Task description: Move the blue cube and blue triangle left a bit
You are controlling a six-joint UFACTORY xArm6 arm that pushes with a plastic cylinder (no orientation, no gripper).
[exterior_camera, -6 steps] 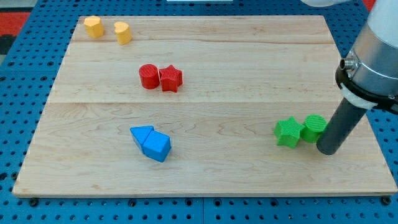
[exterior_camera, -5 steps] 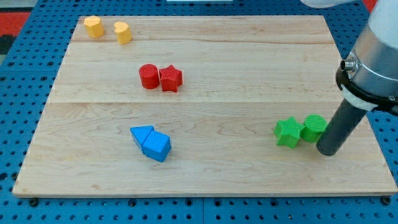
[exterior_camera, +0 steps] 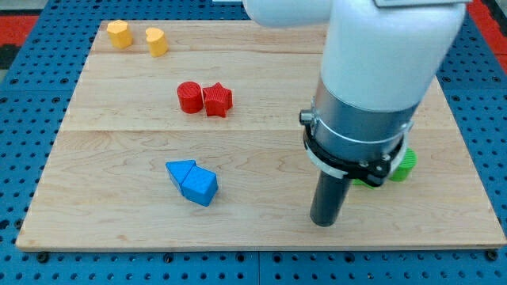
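Note:
The blue cube point(exterior_camera: 199, 188) and the blue triangle point(exterior_camera: 181, 171) lie touching each other on the wooden board point(exterior_camera: 119, 142), left of centre toward the view's bottom. The triangle is at the cube's upper left. My tip point(exterior_camera: 323, 221) rests on the board near the bottom edge, well to the right of the blue cube, with a wide gap between them. The arm's body above the rod covers much of the board's right side.
A red cylinder point(exterior_camera: 189, 97) and red star point(exterior_camera: 217, 100) sit together above the blue pair. Two yellow blocks point(exterior_camera: 119, 34) point(exterior_camera: 156, 41) are at the top left. A green cylinder point(exterior_camera: 404, 165) shows partly behind the arm; the green star is mostly hidden.
My tip has moved left from beside the green blocks to the bottom middle-right of the board. The arm now hides most of the green blocks. No block has visibly moved.

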